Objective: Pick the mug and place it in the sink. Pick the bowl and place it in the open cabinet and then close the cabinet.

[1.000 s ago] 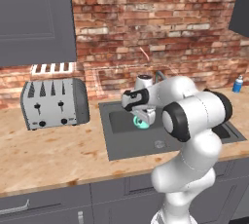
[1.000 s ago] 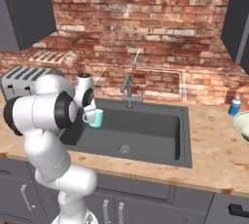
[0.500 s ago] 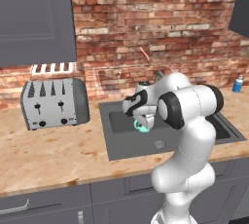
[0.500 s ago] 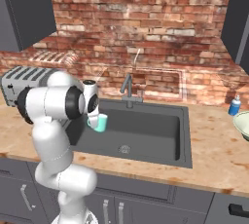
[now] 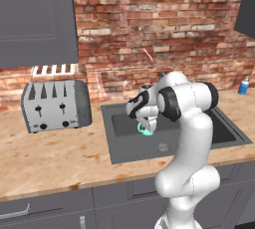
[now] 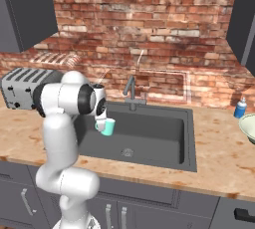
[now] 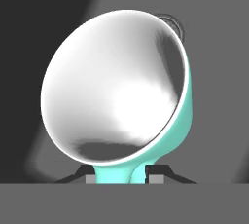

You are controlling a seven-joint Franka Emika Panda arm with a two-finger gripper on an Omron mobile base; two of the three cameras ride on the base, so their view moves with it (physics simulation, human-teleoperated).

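The hand [image 6: 105, 123] has the mug [image 6: 108, 127] pinched by its handle, fingers [image 7: 155, 174] closed on either side of that teal stub, and the mug hangs in the air over the sink [image 6: 187, 138], near the left end of the basin. Looking down the hand, the mug's white inside faces us and the drain [image 7: 171, 22] peeks out behind its rim, so it's well inside the basin's walls. The job now, I'd say, is a straight lowering: keep it clear of the left wall and the faucet [image 6: 130, 89] at the back edge, let the base touch the floor before letting go. The bowl [image 6: 247, 127] waits at the right end of the counter [image 6: 219, 163], beside the blue bottle [image 6: 240, 108].
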